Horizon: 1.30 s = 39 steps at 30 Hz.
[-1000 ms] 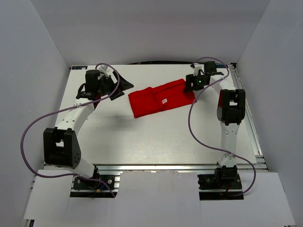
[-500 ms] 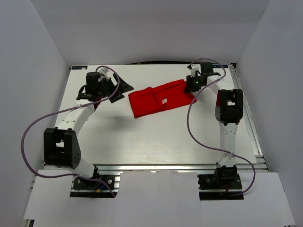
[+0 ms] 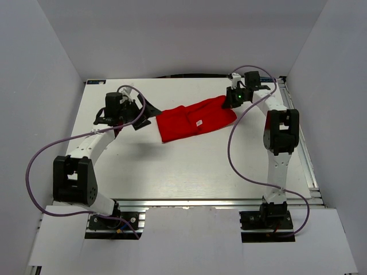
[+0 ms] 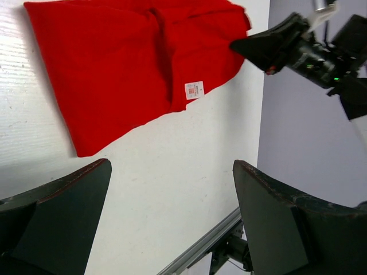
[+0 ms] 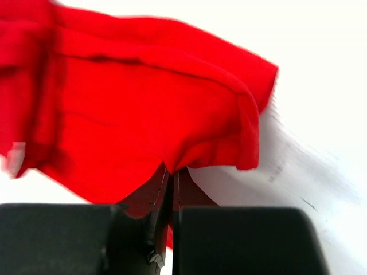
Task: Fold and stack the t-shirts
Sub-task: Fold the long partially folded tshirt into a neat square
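A bright red t-shirt [image 3: 192, 119] lies folded into a long strip across the back middle of the white table [image 3: 172, 166], its small white label [image 3: 199, 122] facing up. My right gripper [image 3: 233, 103] is shut on the strip's right end, and in the right wrist view the cloth [image 5: 149, 114] is pinched between the closed fingers and lifted a little. My left gripper [image 3: 150, 112] stands open just left of the strip's left end, nothing between its fingers. In the left wrist view the t-shirt [image 4: 126, 63] lies beyond the open fingers [image 4: 275, 223].
Grey walls enclose the table on three sides. An aluminium rail [image 3: 307, 166] runs along the table's right edge and another along the front edge [image 3: 195, 203]. Purple cables [image 3: 40, 166] loop from both arms.
My right gripper has closed on the shirt's right end and drawn it slightly up. My left gripper has sunk slightly beside the shirt's left end, staying open.
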### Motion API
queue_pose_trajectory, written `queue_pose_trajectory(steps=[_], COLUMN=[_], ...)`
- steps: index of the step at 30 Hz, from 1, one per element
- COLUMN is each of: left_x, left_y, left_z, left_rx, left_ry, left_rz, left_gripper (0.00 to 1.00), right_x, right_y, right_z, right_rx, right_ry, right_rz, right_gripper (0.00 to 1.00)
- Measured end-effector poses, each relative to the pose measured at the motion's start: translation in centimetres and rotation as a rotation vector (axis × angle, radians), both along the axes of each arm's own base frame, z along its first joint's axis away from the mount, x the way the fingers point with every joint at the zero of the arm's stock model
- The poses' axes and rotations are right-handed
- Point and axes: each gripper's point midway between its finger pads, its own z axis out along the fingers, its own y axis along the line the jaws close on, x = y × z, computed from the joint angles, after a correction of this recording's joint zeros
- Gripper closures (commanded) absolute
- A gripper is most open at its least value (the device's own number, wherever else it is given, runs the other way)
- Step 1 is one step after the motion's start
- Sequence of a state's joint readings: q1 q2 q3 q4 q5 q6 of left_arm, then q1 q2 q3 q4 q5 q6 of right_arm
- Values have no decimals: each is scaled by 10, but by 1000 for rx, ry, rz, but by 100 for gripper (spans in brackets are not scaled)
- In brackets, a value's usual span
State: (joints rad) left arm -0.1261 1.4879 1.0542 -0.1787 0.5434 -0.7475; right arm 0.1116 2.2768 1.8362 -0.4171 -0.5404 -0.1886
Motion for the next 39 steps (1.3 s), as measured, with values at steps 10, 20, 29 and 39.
queue_pose_trajectory(steps=[10,20,29,39], left_x=[-8,-16,-23,-23], left_y=[2,6,13,21], left_z=[-18,-15,-14,-11], left_rx=[19,29,33,50], left_ry=[32,12,1,-8], left_rz=[-6,0,15,39], left_gripper=[2,2,2,2], right_x=[-31,-88,-116,-135], right_y=[94,196,235,269], right_z=[75,121,130,76], right_rx=[100,163,174,92], right_ry=[-109,-132,-147,-85], right_rz=[216,440,526,552], right_gripper=[100,100,100,100])
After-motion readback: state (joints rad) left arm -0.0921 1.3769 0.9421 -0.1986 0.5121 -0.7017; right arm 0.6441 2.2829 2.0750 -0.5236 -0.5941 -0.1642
